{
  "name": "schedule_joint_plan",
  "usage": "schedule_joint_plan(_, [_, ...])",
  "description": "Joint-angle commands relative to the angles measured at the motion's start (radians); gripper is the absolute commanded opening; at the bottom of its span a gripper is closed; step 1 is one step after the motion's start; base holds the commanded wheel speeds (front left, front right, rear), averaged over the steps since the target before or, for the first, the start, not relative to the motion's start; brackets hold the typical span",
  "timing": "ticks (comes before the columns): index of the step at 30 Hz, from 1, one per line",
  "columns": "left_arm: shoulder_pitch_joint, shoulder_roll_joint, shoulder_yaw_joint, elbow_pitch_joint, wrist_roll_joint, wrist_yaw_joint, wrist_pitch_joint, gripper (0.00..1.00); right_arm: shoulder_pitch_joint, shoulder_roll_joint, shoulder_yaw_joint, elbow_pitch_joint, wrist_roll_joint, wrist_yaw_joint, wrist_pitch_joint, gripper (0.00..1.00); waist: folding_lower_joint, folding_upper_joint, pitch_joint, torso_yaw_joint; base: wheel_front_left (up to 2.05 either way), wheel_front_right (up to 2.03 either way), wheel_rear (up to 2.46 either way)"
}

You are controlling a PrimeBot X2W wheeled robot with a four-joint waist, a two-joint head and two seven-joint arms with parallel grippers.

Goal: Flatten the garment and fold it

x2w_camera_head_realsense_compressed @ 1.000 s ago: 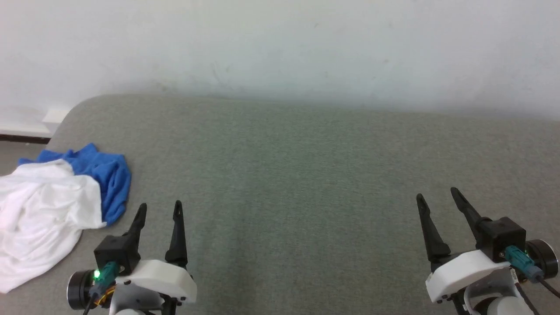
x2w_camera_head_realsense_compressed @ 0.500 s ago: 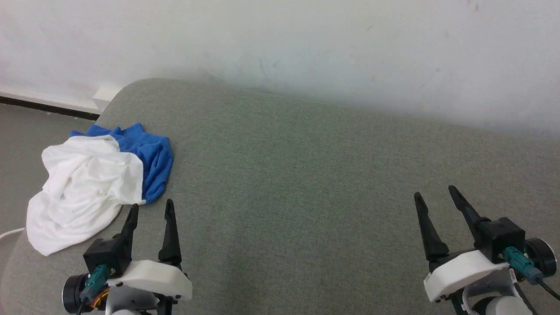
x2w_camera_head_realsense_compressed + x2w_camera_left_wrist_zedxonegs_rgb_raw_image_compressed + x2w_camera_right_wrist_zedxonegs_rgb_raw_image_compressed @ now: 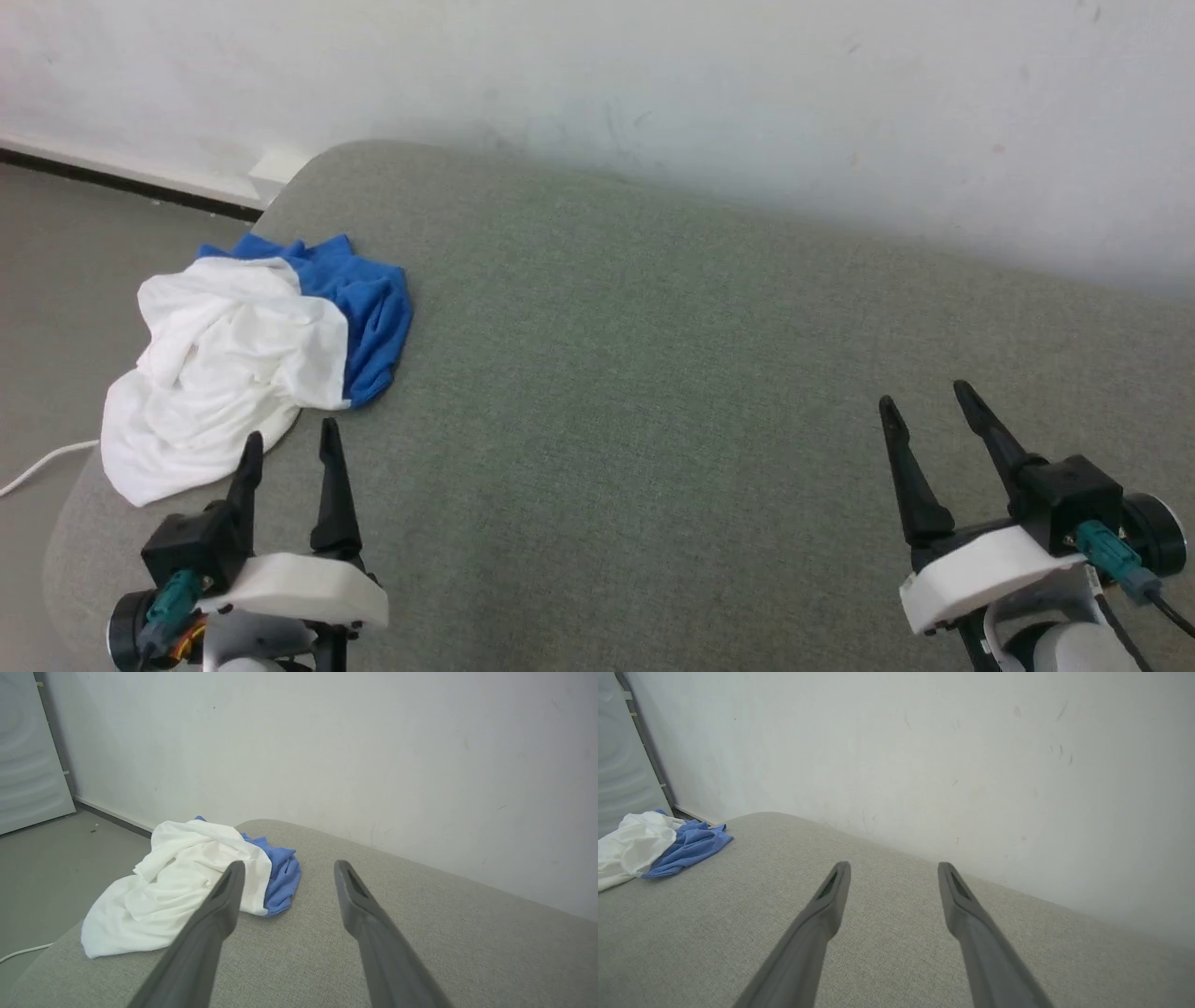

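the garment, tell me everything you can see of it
The garment is a soft, thin-looking cloth crumpled in a loose heap, not flattened or folded. Most that shows is wrinkled white; bright blue fabric bunches along its far right side. No sleeve, collar or print can be made out. It lies at the left end of the grey padded surface, reaching its rounded edge. The open left gripper sits near it, apparently not touching.

Left end effector (image 3: 288,446) and right end effector (image 3: 922,399) hover, fingers spread, empty.
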Motion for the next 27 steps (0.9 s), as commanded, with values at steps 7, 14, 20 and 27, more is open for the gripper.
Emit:
schedule_joint_plan(7, [-0.125,-0.001,0.079,-0.02,-0.006,-0.009,-0.023,1.0,-0.046,0.002,0.012,-0.029,-0.02,-0.001,0.009,1.0,0.0,0.0,0.082,-0.003,0.0,0.0,0.0])
schedule_joint_plan(14, [-0.284,0.029,0.162,-0.02,-0.001,-0.035,-0.036,1.0,-0.079,-0.002,0.024,-0.064,-0.049,-0.001,0.032,1.0,0.0,0.0,0.173,-0.037,0.0,0.0,0.0])
schedule_joint_plan(20, [-0.472,0.125,0.194,0.11,-0.029,-0.074,-0.028,1.0,-0.107,-0.029,0.032,-0.098,-0.053,-0.001,0.053,1.0,0.0,0.0,0.27,-0.072,0.0,0.0,0.0])
schedule_joint_plan(27, [-0.691,0.261,0.178,0.358,-0.064,-0.11,0.155,1.0,-0.165,-0.062,0.042,-0.148,-0.051,-0.001,0.071,1.0,0.0,0.0,0.409,-0.107,0.0,0.0,0.0])
